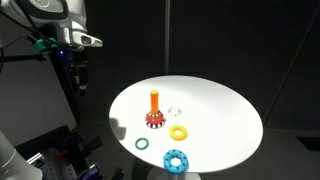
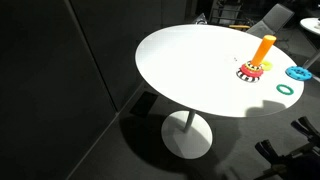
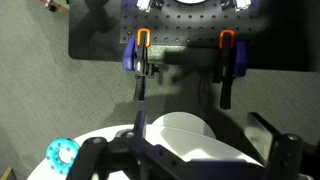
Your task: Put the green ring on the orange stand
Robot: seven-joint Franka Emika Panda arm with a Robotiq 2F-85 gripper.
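My hand [image 3: 186,152] is spread wide open right now. Both dark fingers [image 3: 105,158] sit far apart with nothing between them, so I'm not holding anything.

From the wrist view, just past the fingers there's a slice of the round white tabletop [image 3: 180,130], with a light-blue toothed plastic ring [image 3: 62,153] lying flat off to the left. Farther out is grey carpet [image 3: 40,100] and a black pegboard [image 3: 180,35] raised above it, with two orange-handled clamps [image 3: 142,55] on the board.

In an exterior view my hand hangs above and off the far-left side of the tabletop, well apart from all the pieces.

The thin, flat green ring [image 1: 142,143] lies flat on the tabletop near the left edge, nearer and a little left of the orange stand [image 1: 154,105]. It's close to the stand but not touching it, and it's not on it. The stand is a short upright orange peg on a wider round red-and-dark base, and the peg is bare.

A small yellow ring [image 1: 178,132] lies flat just to the near right of the base. The light-blue toothed ring sits closest to the near edge, to the right of the green one. All the rings are apart from each other.
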